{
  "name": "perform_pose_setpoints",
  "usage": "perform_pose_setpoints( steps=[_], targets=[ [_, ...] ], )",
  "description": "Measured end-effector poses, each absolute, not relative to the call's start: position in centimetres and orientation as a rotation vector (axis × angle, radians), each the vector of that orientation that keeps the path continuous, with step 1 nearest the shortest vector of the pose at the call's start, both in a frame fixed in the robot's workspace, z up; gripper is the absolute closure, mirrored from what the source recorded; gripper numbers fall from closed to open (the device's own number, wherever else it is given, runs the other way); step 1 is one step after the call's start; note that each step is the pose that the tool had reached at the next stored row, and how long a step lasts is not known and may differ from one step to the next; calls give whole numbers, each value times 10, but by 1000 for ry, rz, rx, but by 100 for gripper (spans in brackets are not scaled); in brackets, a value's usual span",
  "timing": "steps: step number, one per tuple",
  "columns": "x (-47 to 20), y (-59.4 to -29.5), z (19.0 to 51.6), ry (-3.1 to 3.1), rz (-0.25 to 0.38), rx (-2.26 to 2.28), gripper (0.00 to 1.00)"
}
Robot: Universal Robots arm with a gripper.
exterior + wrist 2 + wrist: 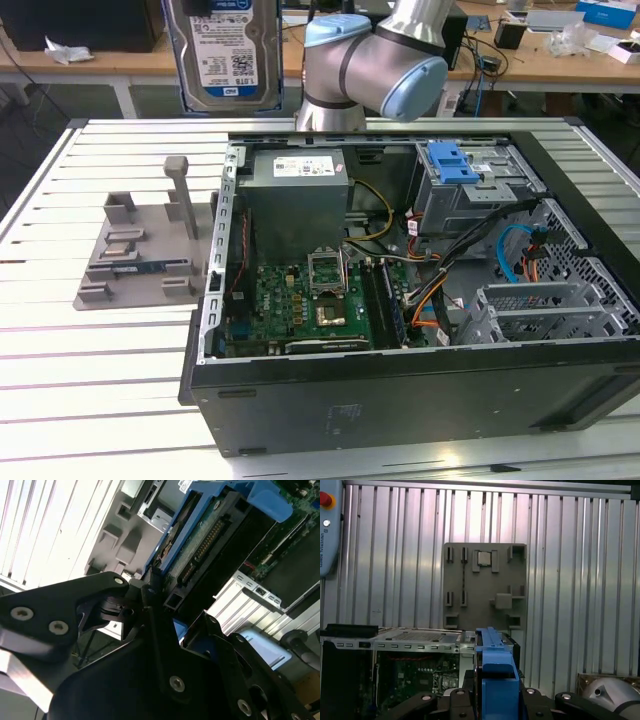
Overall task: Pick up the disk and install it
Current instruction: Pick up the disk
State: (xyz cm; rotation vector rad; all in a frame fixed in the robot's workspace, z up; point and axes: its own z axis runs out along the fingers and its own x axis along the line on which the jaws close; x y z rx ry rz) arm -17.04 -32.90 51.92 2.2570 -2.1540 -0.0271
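Note:
The disk (227,50) hangs upright high above the table's far side in the exterior view, its blue-and-white label facing the camera, just left of the arm's blue-capped joints (375,60). In the first wrist view the disk (492,672) is edge-on, its blue frame clamped between the black fingers (445,702) of my gripper (492,700). The second wrist view shows the disk's connector end (205,545) and blue frame, with my gripper (160,622) shut on it.
An open computer case (215,300) lies on the slatted metal table, holding a grey power-supply box (295,195), a motherboard (300,300) and a drive cage (480,195) with a blue latch (450,160). A grey fixture tray (135,255) lies at the case's left in the exterior view.

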Motion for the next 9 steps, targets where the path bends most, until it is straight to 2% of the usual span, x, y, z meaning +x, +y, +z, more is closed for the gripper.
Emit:
perform_pose_setpoints(
  steps=[9],
  targets=[
    [-141,-329,519,-2154,-28,2257,63]
  ],
)
